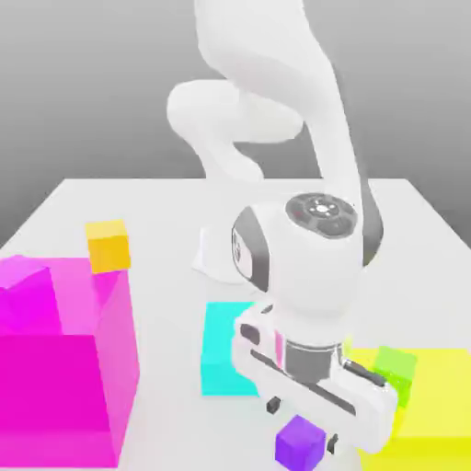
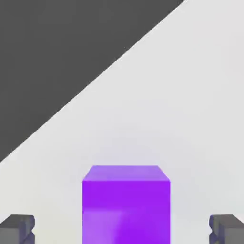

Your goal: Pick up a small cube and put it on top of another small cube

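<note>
Exterior view, purple cube: it is at the front of the table (image 1: 377, 195), below the gripper (image 1: 304, 427); this cube (image 1: 300, 444) is my landmark.
Exterior view, gripper: it is just above the purple cube, with its two fingers wide apart and nothing held.
Exterior view, orange cube: it is well apart from the purple cube, toward the exterior view's left and farther back, near the big magenta block (image 1: 55, 396).
Hand view, purple cube: it lies between the two fingertips (image 2: 26, 228), with free space at both sides of it.
Hand view, good way: I judge the step is to grasp; lower straight, keep the cube centred, close softly on its flat sides, then lift before travelling.
</note>
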Available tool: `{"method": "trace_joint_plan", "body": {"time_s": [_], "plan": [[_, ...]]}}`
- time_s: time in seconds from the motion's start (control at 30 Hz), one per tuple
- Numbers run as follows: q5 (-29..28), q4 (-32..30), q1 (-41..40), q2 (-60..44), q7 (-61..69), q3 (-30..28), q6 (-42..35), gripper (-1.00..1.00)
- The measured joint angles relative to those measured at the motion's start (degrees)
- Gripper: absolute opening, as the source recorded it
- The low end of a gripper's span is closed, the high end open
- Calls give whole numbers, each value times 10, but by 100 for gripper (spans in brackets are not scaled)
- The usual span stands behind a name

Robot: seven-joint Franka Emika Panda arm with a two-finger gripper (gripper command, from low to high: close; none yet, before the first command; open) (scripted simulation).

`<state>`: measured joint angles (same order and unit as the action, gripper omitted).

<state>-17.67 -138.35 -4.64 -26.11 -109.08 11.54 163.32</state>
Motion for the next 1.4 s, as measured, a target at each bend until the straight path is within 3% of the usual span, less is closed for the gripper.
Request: {"method": "trace_joint_plan", "body": {"time_s": [0.23,0.4,0.7,1.17,1.3,1.33,1.4], "plan": [[1,0,0,1,0,0,1,-100],[55,-22,-36,93,43,45,-70,-100],[49,-38,-116,263,107,-15,-235,-100],[152,-67,-172,553,286,-141,-475,-100],[159,-117,-176,542,299,-151,-413,-100],[159,-129,-176,535,300,-152,-394,100],[159,-129,-176,535,300,-152,-394,100]]}}
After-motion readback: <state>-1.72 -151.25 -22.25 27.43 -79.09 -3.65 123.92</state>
